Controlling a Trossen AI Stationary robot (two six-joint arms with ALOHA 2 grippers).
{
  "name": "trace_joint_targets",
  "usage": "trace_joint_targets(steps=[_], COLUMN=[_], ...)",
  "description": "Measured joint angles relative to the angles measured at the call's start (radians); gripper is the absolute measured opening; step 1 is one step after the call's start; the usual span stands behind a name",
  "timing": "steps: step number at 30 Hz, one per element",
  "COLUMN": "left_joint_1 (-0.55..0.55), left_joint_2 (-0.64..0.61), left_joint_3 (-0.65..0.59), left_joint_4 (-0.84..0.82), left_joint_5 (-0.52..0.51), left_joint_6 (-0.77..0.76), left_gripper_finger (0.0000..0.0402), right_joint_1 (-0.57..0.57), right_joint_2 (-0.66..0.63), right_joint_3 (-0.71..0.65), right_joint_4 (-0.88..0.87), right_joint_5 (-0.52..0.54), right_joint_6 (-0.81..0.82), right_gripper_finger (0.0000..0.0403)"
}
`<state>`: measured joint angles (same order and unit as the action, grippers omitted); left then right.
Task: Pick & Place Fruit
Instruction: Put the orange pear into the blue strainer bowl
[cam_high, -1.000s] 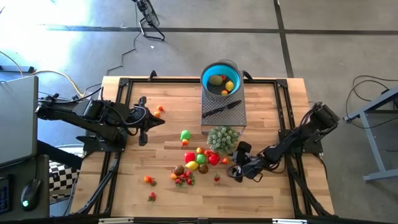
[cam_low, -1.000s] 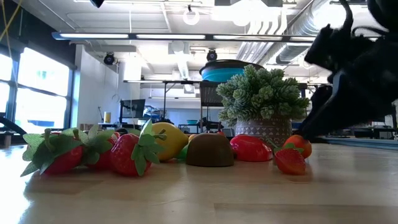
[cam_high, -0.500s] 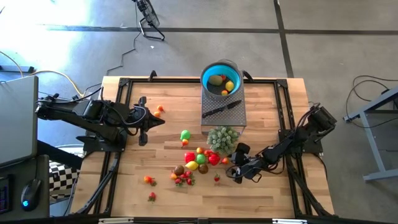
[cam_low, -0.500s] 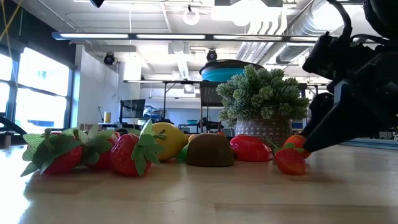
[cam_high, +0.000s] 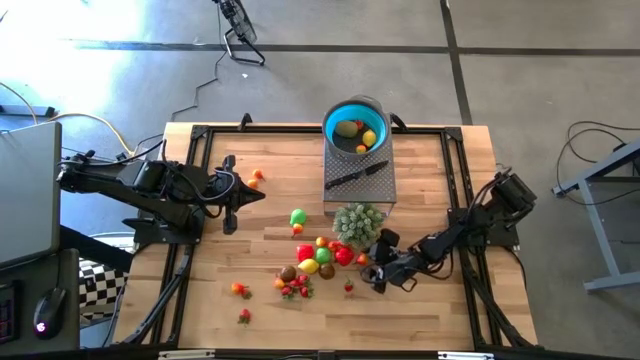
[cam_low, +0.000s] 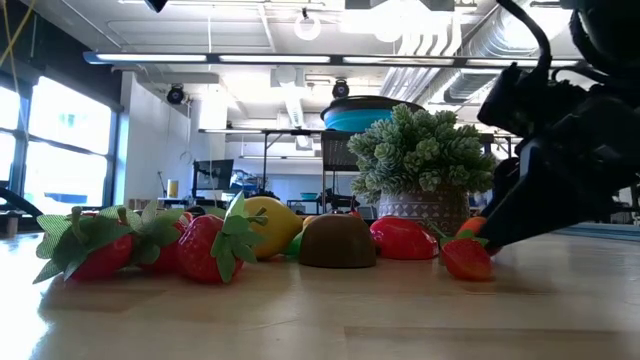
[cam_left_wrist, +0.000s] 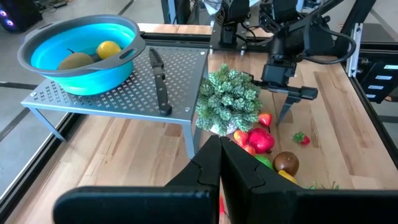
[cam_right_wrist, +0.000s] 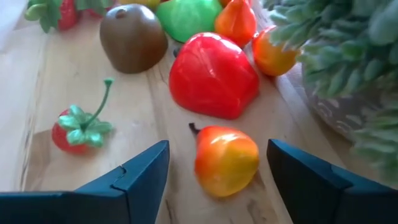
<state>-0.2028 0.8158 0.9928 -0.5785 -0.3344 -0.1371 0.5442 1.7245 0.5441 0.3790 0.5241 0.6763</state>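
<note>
Right wrist view: right tool (cam_right_wrist: 217, 177) spread open around an orange-red fruit (cam_right_wrist: 226, 160).

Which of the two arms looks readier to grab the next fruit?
The right. Its open gripper is down at the table with the orange-red fruit between its fingers; the left gripper sits shut, far across the table.

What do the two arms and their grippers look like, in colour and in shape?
Both arms are black, built of jointed segments with dark cables running along them. The right gripper has two flat, tapering fingers that look dark teal up close. The left gripper has two black angular fingers on a wide black crossbar. No markings can be made out.
</note>
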Motion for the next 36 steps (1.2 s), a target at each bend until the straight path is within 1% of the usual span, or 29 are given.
trace_joint_targets(steps=[7,14,18,27,30,36], left_joint_1=[0.000,0.000,0.000,0.000,0.000,0.000], left_joint_2=[0.000,0.000,0.000,0.000,0.000,0.000], left_joint_3=[0.000,0.000,0.000,0.000,0.000,0.000], left_joint_4=[0.000,0.000,0.000,0.000,0.000,0.000], left_joint_5=[0.000,0.000,0.000,0.000,0.000,0.000], left_joint_6=[0.000,0.000,0.000,0.000,0.000,0.000], left_gripper_finger=[0.0000,0.0000,0.0000,0.0000,0.0000,0.0000], right_joint_1=[-0.004,-0.004,-0.003,0.000,-0.001,0.000], right_joint_2=[0.000,0.000,0.000,0.000,0.000,-0.001], right_joint_3=[0.000,0.000,0.000,0.000,0.000,-0.001], right_joint_4=[-0.005,-0.006,-0.006,0.002,0.017,0.085], right_joint_5=[-0.003,-0.004,-0.009,-0.055,-0.079,-0.130], right_joint_6=[0.007,0.010,0.041,0.062,0.062,0.062], right_gripper_finger=[0.0238,0.0203,0.0182,0.0137,0.0130,0.0134])
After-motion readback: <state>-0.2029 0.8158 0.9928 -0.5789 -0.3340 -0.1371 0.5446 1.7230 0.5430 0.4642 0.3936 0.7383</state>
